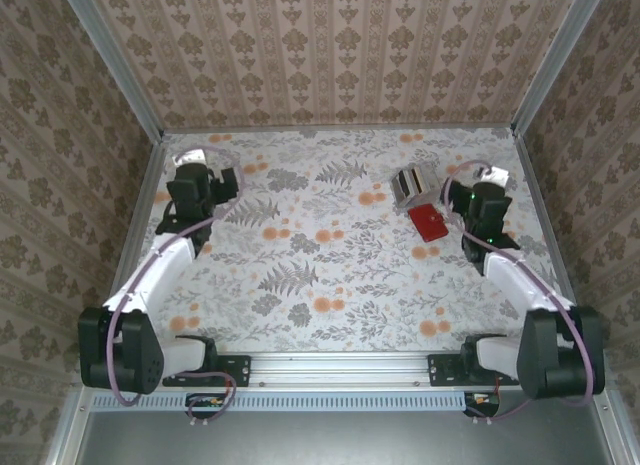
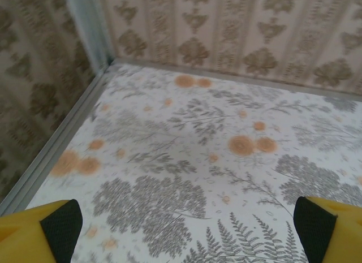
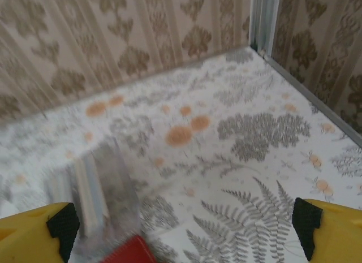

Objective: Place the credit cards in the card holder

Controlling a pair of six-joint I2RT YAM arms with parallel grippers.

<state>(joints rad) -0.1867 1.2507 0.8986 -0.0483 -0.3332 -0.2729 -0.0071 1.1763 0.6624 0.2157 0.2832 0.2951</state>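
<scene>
card holder (image 1: 429, 224): red, rectangular, flat on the table, looks closed; can't make out a tab. Sits in the far-right part of the table, turned diagonal to the table edges. Its far end lies right against the near side of the clear box (image 1: 412, 185); touching or a hair apart, can't tell. Right wrist view catches just one red corner (image 3: 133, 253) at the bottom edge, below the box (image 3: 116, 178)

credit cards (image 3: 90, 198): pale thin slabs standing on edge inside the clear box, packed side by side. Blurred, so count and colours not readable. None on or in the card holder
</scene>
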